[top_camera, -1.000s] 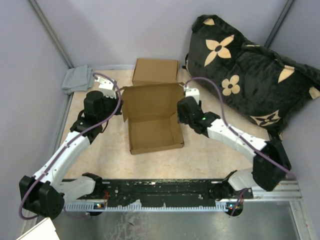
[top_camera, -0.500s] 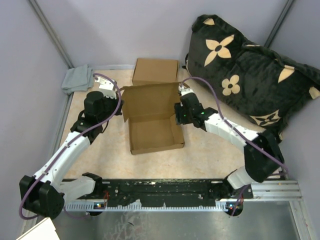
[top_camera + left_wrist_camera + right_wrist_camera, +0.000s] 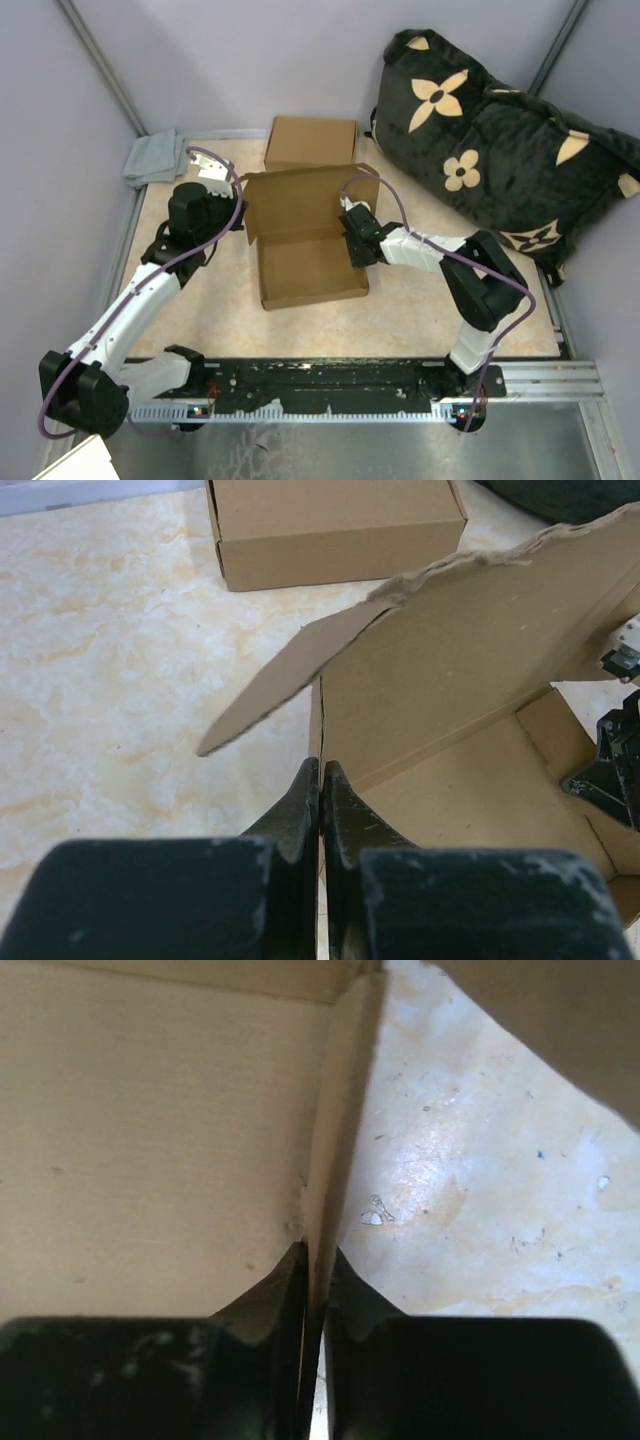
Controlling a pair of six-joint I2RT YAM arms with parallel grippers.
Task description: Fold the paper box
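The paper box [image 3: 308, 262] lies open on the table, a brown cardboard tray with its lid [image 3: 300, 200] standing up at the back. At the tray's left side, my left gripper [image 3: 243, 222] is shut on the standing lid's left edge, which runs between the fingertips [image 3: 320, 772]. A side flap [image 3: 290, 680] sticks out to the left above them. My right gripper [image 3: 355, 246] is shut on the right wall [image 3: 335, 1120], one finger inside the tray and one outside over the table.
A second, closed cardboard box [image 3: 311, 143] sits just behind the open one. A dark floral pillow [image 3: 500, 140] fills the back right corner. A grey cloth [image 3: 155, 157] lies at the back left. Grey walls enclose the table.
My right arm has swung left to the tray's right wall and its jaws have closed on it. The left gripper has stayed clamped on the lid's left edge.
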